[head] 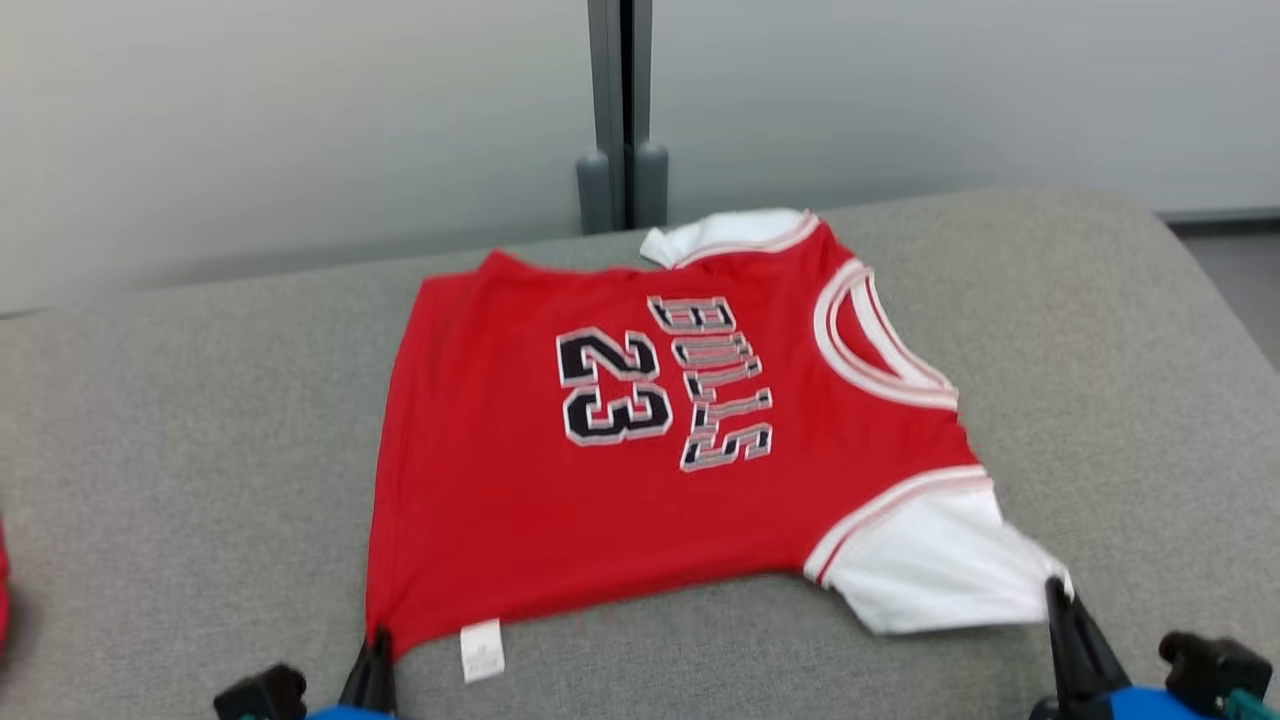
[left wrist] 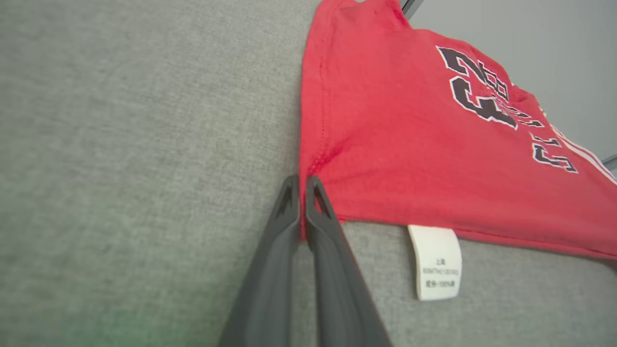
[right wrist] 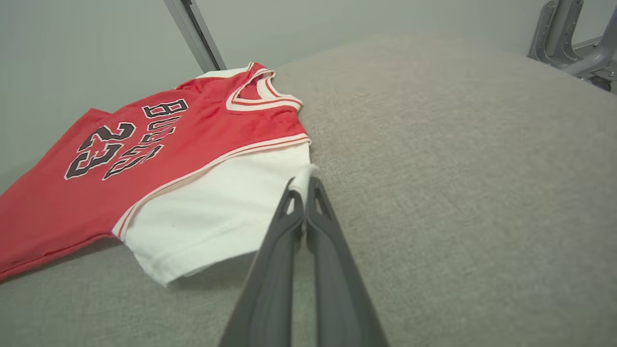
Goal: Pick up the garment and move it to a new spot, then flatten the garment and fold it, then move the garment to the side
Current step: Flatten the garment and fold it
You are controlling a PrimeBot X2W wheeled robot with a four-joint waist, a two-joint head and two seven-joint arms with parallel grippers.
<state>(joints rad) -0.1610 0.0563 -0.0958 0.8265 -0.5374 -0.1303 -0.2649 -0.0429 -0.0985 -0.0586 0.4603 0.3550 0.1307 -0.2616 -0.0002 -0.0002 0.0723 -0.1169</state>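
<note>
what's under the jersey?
Grey fabric surface shows all round the jersey, which lies on it; a white care label pokes out at the hem. Anything beneath the cloth is covered.

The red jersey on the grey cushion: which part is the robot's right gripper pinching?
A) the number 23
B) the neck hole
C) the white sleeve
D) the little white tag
C: in the right wrist view the right gripper is shut on the corner of the white sleeve of the red jersey.

Left gripper (left wrist: 302,180), right gripper (right wrist: 304,181) (both pinched)
</note>
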